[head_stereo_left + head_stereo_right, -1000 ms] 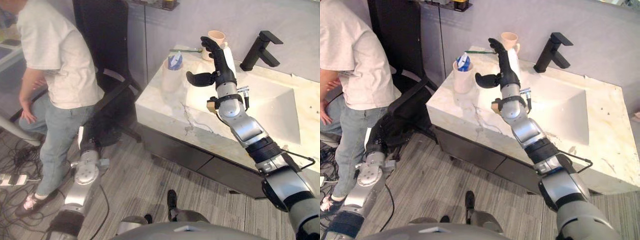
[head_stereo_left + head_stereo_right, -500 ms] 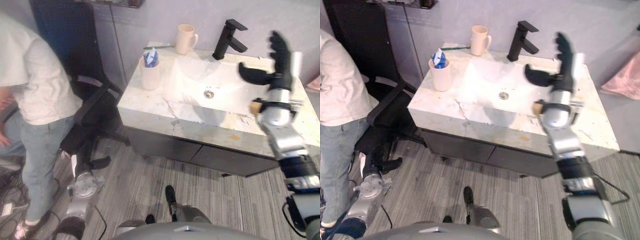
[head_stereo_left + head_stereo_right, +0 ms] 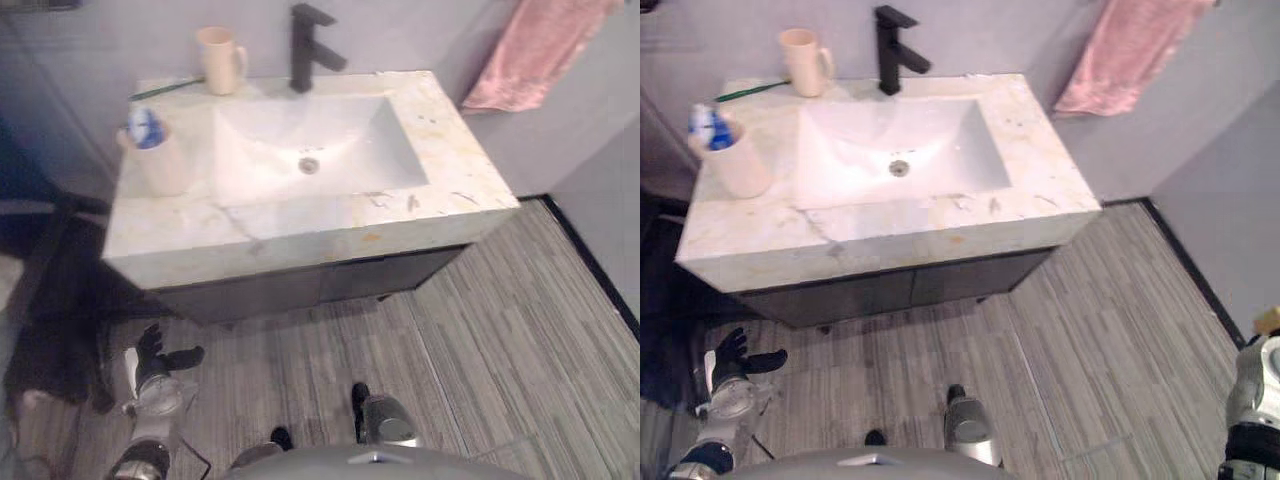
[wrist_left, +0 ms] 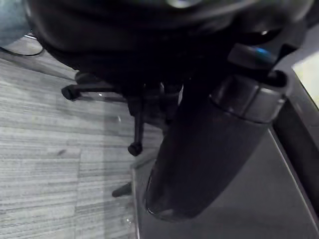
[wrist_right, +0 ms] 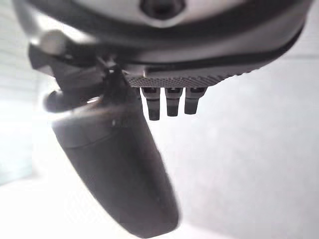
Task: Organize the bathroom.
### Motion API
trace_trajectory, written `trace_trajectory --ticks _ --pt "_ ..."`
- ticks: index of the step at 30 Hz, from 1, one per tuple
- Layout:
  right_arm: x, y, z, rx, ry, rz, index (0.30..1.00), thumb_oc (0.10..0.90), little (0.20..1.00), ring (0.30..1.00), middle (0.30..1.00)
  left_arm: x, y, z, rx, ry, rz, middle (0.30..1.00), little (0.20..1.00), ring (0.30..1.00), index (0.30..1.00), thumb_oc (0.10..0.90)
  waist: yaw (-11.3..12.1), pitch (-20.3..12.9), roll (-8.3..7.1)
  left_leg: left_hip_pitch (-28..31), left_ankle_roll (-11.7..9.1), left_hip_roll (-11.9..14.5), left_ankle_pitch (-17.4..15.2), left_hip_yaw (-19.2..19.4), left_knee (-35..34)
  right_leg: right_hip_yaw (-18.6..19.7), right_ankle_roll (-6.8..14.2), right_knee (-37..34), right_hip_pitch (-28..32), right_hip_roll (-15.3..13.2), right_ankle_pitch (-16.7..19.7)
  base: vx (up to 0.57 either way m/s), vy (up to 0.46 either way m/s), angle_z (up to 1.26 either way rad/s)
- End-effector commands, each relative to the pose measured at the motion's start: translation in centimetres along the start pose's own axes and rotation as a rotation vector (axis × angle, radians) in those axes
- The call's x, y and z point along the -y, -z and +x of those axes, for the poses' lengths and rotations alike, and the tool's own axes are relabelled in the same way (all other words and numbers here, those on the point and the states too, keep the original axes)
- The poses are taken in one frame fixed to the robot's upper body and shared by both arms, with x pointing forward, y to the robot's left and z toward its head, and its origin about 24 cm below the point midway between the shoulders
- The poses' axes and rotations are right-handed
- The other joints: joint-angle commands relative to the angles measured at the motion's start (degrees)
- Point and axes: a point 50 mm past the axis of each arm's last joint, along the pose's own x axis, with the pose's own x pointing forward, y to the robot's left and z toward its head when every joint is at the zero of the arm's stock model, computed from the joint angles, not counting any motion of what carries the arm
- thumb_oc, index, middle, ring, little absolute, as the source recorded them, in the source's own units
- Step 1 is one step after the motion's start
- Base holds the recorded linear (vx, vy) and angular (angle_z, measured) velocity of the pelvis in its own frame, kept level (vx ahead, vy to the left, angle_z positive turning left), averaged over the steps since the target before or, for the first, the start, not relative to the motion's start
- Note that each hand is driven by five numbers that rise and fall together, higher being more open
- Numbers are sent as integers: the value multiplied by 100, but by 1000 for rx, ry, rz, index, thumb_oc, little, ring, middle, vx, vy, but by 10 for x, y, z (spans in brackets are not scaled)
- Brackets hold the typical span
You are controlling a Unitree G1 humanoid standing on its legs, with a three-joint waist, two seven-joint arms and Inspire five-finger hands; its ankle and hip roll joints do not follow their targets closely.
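- Vanity counter (image 3: pixel 300 225): marble top, everything to organize sits on it or just by it. I'm standing back from it, neither hand is over it.
- Sink basin (image 3: pixel 310 140): sunk in the middle of the counter, drain visible, nothing lying in it.
- Pink towel (image 3: pixel 525 50): hangs on the wall off the counter's right end, bunched and crooked. Probably one of the items to tidy.
- Black faucet (image 3: pixel 310 45): back edge of the basin. Keep the wrist clear of it on any reach to the back.
- White cup (image 3: pixel 160 160): left side of the counter, with a blue-and-white tube (image 3: pixel 145 125) standing in it. Top-heavy by the look of it, so I'd wrap low on the cup wall, not pinch the rim.
- Beige mug (image 3: pixel 220 60): back left corner, upright, handle toward the faucet.
- Green toothbrush (image 3: pixel 165 88): lying flat on the counter just left of the mug, apart from the cup. Best guess at the next job: pick it up and drop it in the cup.
- How I'd do it: step closer first, come in from the left over the counter, pinch the handle mid-length, lift straight up before swinging over to the cup.
- Left hand (image 3: pixel 155 355): low by the floor, fingers relaxed and straight, thumb out, holding nothing.
- Right hand (image 5: pixel 124 179): at my side, fingers straight in the wrist view, empty.
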Motion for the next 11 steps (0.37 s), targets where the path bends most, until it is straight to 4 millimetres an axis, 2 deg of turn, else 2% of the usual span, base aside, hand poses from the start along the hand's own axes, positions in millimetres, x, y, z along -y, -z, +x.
trace_trajectory --ticks 1,2,3,4,5,6,8,9,10,11 --pt "6 4 8 -66 36 22 900 800 900 900 900 -28 -10 10 61 -87 -40 900 900 900 900 800 316 -674 -119 -850 14 -97 131 -344 5 33 -63 106 335 -116 446 -40 -175 -24" --pt "6 4 8 -66 36 22 900 800 900 900 900 -28 -10 10 61 -87 -40 900 900 900 900 800 316 -674 -119 -850 14 -97 131 -344 5 33 -63 106 335 -116 446 -34 -176 -42" --pt "21 31 2 -160 34 -15 900 800 900 900 900 -30 -5 9 42 -94 -38 900 900 900 900 800 396 -691 -142 -912 -16 -59 172 -327 21 -50 -46 24 500 -176 398 -43 -334 -65" --pt "44 89 -26 -405 -27 -203 900 800 900 900 900 -35 4 10 0 -111 -16 900 900 900 900 800 593 -730 -168 -1001 -126 39 243 -260 34 -294 -18 -459 829 -189 242 -53 -466 -83" --pt "51 116 -48 -539 -103 -300 900 800 900 900 900 -36 8 9 -24 -120 -12 900 900 900 900 800 683 -733 -158 -1023 -190 104 306 -279 26 -385 -32 -743 930 -112 131 -40 -533 -65" --pt "57 147 -84 -715 -225 -382 900 800 900 900 900 -36 16 6 -62 -128 -26 900 900 900 900 800 757 -713 -153 -1024 -274 185 365 -336 28 -416 -66 -980 993 -22 64 -27 -336 -56" --pt "58 161 -105 -805 -292 -424 900 800 900 900 900 -38 24 4 -91 -135 -47 900 900 900 900 800 787 -718 -148 -1067 -332 246 433 -361 28 -395 -106 -1073 962 34 76 -16 -250 -70" --pt "69 180 -139 -937 -393 -469 900 800 900 900 900 -42 36 0 -130 -150 -57 900 900 900 900 800 810 -713 -161 -1088 -424 343 510 -394 35 -353 -188 -1159 958 105 61 8 -351 -49" --pt "75 196 -180 -1063 -572 -579 900 800 900 900 900 -43 47 -6 -161 -154 -65 900 900 900 900 800 814 -714 -178 -1124 -501 417 578 -426 47 -332 -294 -1250 960 175 55 12 -399 -13" --pt "74 201 -197 -1091 -706 -641 900 800 900 900 900 -40 52 -8 -183 -154 -66 900 900 900 900 800 818 -709 -186 -1153 -545 459 623 -450 48 -346 -357 -1316 966 221 64 16 -384 51"
